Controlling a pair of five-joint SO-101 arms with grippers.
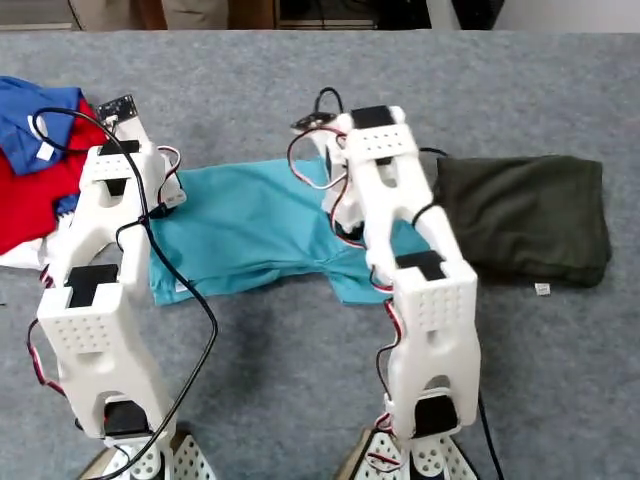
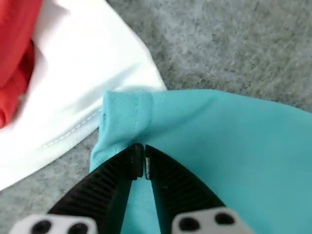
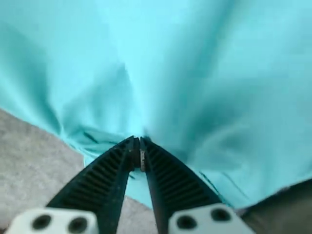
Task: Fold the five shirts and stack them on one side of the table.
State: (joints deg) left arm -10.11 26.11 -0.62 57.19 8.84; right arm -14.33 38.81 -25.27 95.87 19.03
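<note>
The teal shirt [image 1: 250, 225] lies flat on the grey table [image 1: 300, 380]. Its long axis runs crosswise, from one arm to the other. Everything here hangs on that line, since each arm has a place along it.

The left tool [image 2: 141, 163] sits at the teal shirt's left end, right on a stitched hem corner. Its jaws are pressed together with the teal edge rising into the tips, so I judge it to be pinching the cloth. The right tool [image 3: 140, 148] is short of the opposite end. It is closed as well, and creases in the fabric run in toward its tips (a fair sign that cloth is caught there).

Neither arm is nearer than the other, because both already have a hold, one at the left end and one over the shirt's body. Each arm reaches out over the shirt with its wrist tipped down, so the tool meets the cloth from above.

Just off the teal shirt's left end is the unfolded heap: a white shirt [image 2: 73, 87] almost touching the pinched corner, a red shirt [image 2: 14, 58] beyond it, and a blue shirt [image 1: 30, 120] on top. At the right end a dark shirt [image 1: 525, 215], already folded, lies against the teal edge.

The fold probably calls for both ends to be raised together and carried across the shirt's short axis. The crowding at either end could let a neighbouring shirt snag.
</note>
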